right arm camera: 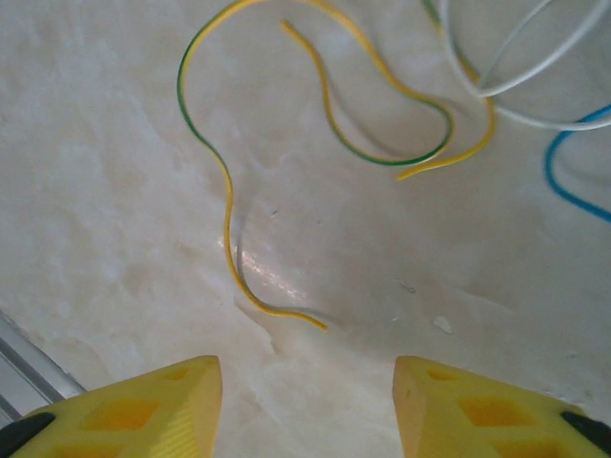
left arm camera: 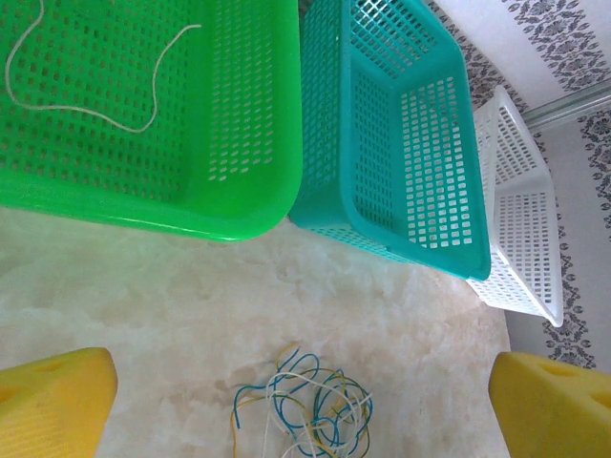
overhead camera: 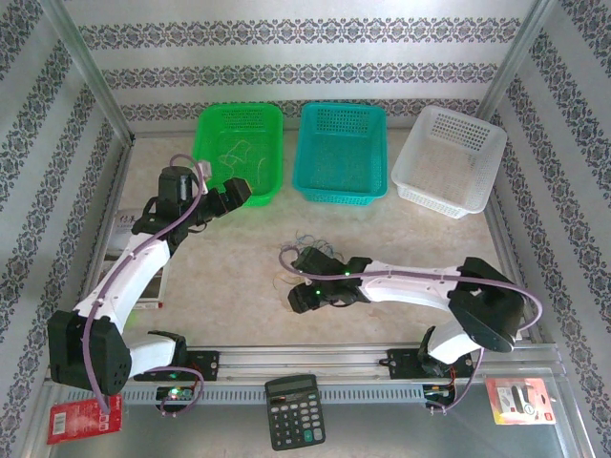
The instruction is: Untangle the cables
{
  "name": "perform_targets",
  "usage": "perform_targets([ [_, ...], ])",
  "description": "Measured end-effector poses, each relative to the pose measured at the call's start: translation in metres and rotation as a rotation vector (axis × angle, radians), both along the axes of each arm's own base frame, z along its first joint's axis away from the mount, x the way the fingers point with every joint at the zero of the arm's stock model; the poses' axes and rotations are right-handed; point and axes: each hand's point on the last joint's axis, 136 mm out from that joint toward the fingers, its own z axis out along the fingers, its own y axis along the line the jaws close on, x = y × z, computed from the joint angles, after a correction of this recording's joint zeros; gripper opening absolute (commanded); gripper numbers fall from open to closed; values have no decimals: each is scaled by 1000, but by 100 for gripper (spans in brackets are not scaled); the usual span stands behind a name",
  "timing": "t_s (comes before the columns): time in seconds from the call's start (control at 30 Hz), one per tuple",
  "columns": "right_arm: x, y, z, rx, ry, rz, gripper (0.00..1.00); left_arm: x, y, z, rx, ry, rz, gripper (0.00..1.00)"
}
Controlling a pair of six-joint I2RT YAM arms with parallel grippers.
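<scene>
1. One strand at a time: the cables (left arm camera: 305,405) lie in a loose tangle mid-table, on the near side of the teal basket (overhead camera: 342,153). I judge the yellow-green strand (right arm camera: 229,200) the best to take first.
2. That strand's free end curls on the table (overhead camera: 229,277) just ahead of my right gripper (right arm camera: 305,372). I'd take it a little way up from the tip, where it lies flat and apart from the white and blue loops.
3. My right fingers are partly open and hold nothing, so I'd come down with one on each side of the strand and close gently; wire this fine could slip out of the pads.
4. I'd then draw it slowly away from the knot. If the whole bundle drags along, I'd stop rather than tighten the loops.
5. My right arm stretches low across the table toward the left, wrist tipped down at the surface.
6. My left gripper (left arm camera: 301,367) is wide open and also empty, held up near the green basket (left arm camera: 210,227), where one whitish cable (left arm camera: 134,129) already lies. It could come over and pin the tangle.
</scene>
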Motion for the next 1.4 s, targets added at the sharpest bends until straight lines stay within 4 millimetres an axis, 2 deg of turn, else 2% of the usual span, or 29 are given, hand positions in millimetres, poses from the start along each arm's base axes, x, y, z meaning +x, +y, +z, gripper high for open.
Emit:
perform_targets([
  [0.13,-7,10,-4,-29,1,47,59,-1,0,1,0,-3,0,100],
  [0.3,-6,15,-4,-47,-5,71,65,0,3,1,0,-5,8,100],
  [0.8,-4,33,-19,-109,28,153,63,11,45,4,-22,-10,105,100],
  [0.97,-13,33,-30,-148,65,181,60,12,48,5,-37,-17,109,100],
  [1.1,-12,32,-31,-182,70,188,56,12,49,5,-50,-17,113,100],
  [1.33,-7,25,-35,-256,35,199,28,16,49,9,-74,-36,123,100],
  [1.4,-6,22,-36,-271,23,199,25,16,48,9,-83,-36,121,100],
])
